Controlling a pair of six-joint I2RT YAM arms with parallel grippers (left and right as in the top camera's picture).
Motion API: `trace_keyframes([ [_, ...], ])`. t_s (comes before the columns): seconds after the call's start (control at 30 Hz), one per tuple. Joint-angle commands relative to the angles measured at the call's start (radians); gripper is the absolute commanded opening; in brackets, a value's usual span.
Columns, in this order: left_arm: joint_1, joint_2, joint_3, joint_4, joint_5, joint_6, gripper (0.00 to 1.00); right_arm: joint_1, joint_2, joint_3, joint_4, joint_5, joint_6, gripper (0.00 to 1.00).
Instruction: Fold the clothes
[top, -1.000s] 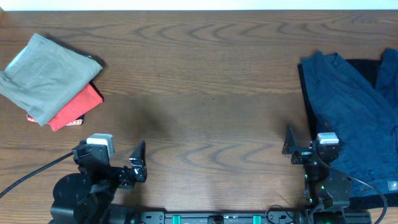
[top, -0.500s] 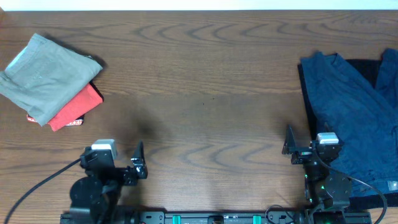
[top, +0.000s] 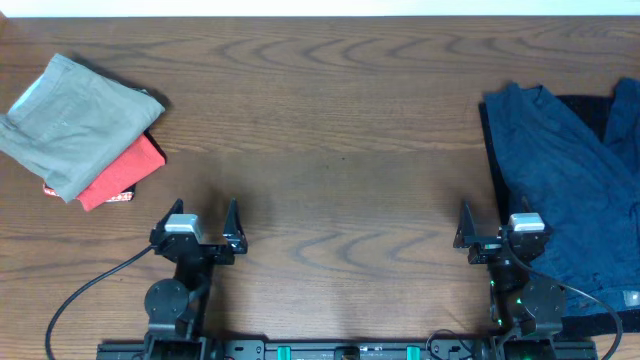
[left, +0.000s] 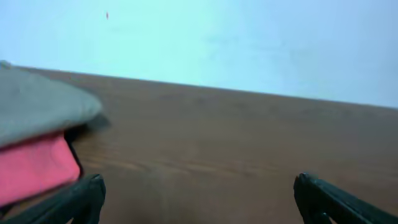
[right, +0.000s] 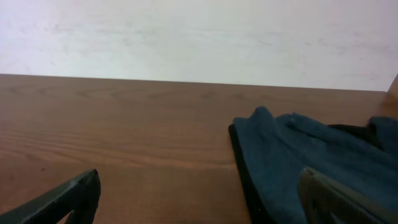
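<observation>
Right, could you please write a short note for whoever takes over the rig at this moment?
Left gripper: open, empty, near the front edge, left of centre.
Right gripper: open, empty, near the front edge, beside the blue pile.
Done: the khaki garment lies folded at the far left, stacked on a folded red garment.
Left: the dark blue garments lie rumpled and unfolded at the right of the table; probably draw one to the centre and fold it.

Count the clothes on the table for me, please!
3 that I can tell: folded khaki trousers at the far left, a red garment under them, and a blue garment spread at the right edge. More may hide in that blue heap.
</observation>
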Motion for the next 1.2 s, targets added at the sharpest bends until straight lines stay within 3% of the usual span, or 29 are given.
trace_keyframes([
  [0.0,0.007,-0.008,-0.004,0.002,-0.011,0.022,0.98,0.018,-0.006,-0.002,-0.004,0.0,-0.01,0.99],
  [0.17,0.007,-0.008,-0.004,-0.076,-0.011,0.022,0.98,0.018,-0.006,-0.002,-0.004,0.0,-0.01,0.99],
  [1.17,0.007,-0.006,-0.004,-0.073,-0.011,0.022,0.98,0.018,-0.006,-0.002,-0.004,0.0,-0.01,0.99],
])
